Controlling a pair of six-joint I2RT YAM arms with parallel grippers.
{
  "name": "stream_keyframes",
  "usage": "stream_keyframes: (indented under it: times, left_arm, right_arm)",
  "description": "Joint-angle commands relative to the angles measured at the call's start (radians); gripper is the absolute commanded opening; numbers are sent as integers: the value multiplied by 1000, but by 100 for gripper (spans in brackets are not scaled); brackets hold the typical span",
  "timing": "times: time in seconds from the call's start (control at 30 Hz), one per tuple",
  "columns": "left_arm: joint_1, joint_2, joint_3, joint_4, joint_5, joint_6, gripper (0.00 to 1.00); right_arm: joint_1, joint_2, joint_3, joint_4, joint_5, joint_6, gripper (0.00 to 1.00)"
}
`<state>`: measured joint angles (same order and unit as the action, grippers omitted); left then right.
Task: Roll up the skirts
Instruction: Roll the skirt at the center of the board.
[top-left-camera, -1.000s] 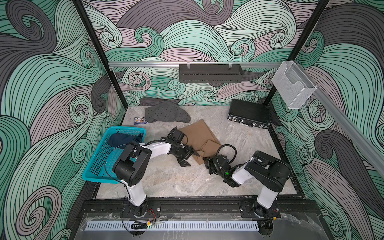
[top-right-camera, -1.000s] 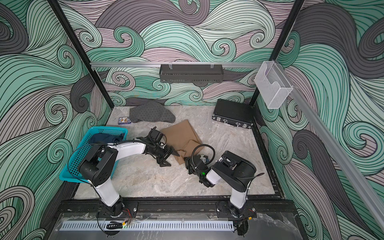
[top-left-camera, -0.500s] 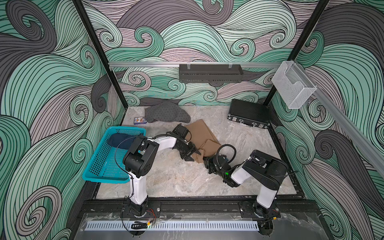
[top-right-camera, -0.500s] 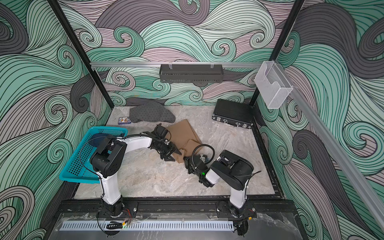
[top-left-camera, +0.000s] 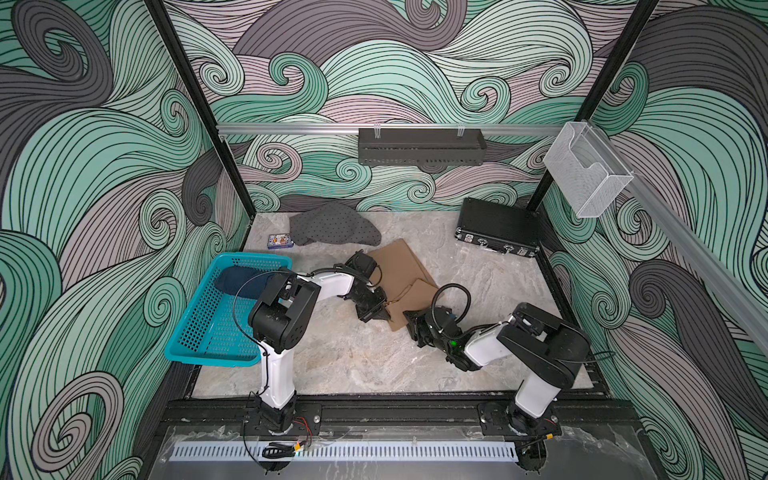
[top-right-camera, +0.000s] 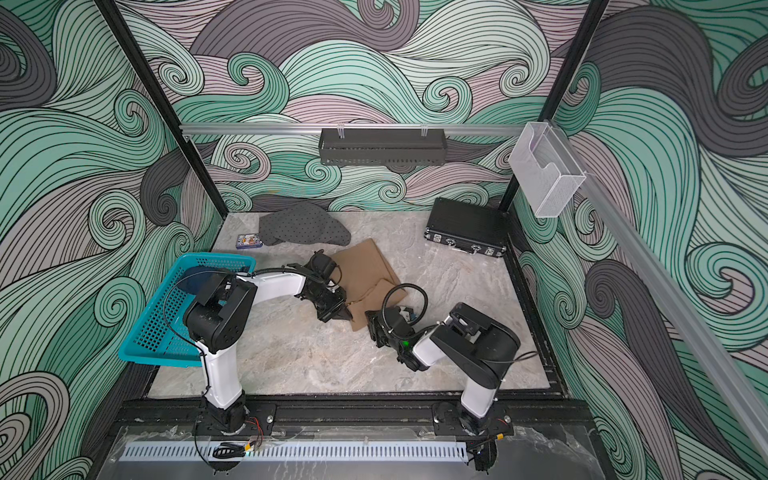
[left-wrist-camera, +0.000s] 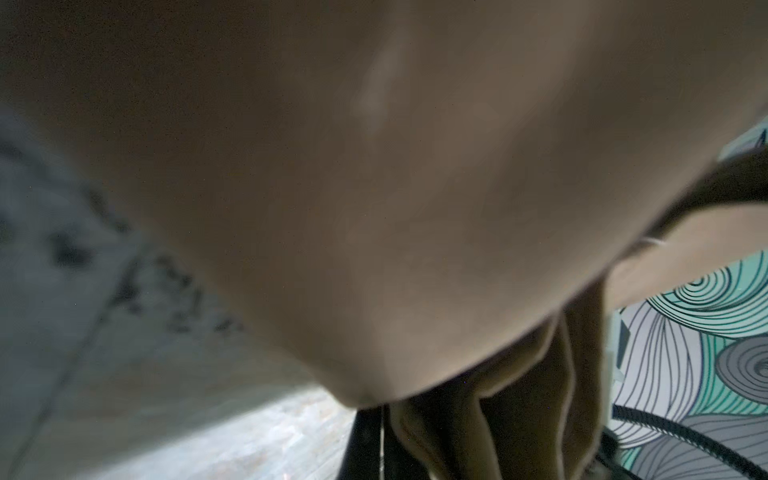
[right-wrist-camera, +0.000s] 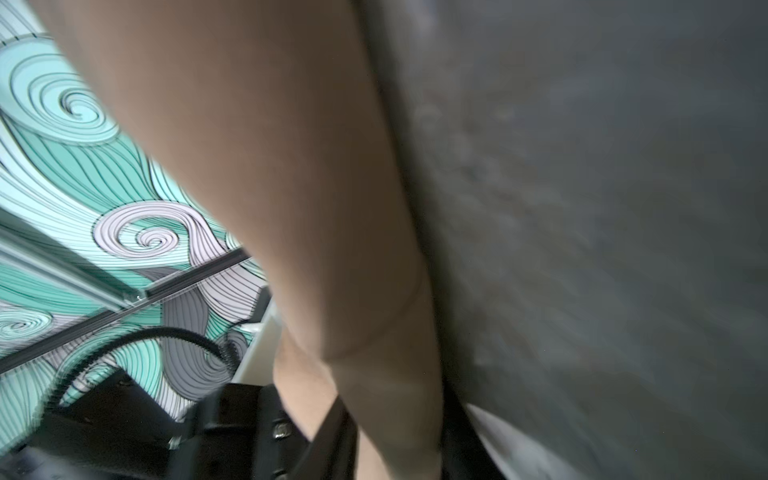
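The tan skirt lies flat mid-table with a folded flap at its near end. My left gripper sits at the skirt's near left corner, shut on bunched tan cloth. My right gripper is at the near edge beside it. Its fingers stand apart with a band of tan cloth lying between them. The grey dotted skirt lies crumpled at the back. The dark blue denim skirt rests in the teal basket.
A black hard case stands at the back right. A small printed box lies beside the grey skirt. A black shelf and a clear bin hang on the walls. The basket overhangs the table's left edge.
My left arm swung towards the tan skirt's near corner and its open gripper closed on the cloth. The right arm has hardly moved.
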<state>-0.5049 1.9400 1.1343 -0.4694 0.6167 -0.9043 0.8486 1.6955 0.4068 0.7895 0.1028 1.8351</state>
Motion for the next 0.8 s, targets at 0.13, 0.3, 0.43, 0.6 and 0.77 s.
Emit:
stream_keyframes:
  times: [0.13, 0.3, 0.43, 0.6, 0.77]
  left_arm:
    - [42, -60, -86, -43, -87, 73, 0]
    - [100, -47, -49, -195, -67, 165, 0]
    - [175, -24, 55, -418, -78, 324, 0]
    - [213, 44, 168, -608, -174, 476, 0]
    - [291, 81, 154, -606, -187, 518, 0]
  right_arm:
    - [-8, -191, 10, -596, -39, -428, 68]
    - [-10, -462, 42, -790, -49, -778, 75]
    - [-3, -576, 201, -1080, -3, -1189, 76]
    - [52, -514, 286, -1119, 55, -1546, 90]
    - [225, -318, 402, -1117, 262, -1917, 96]
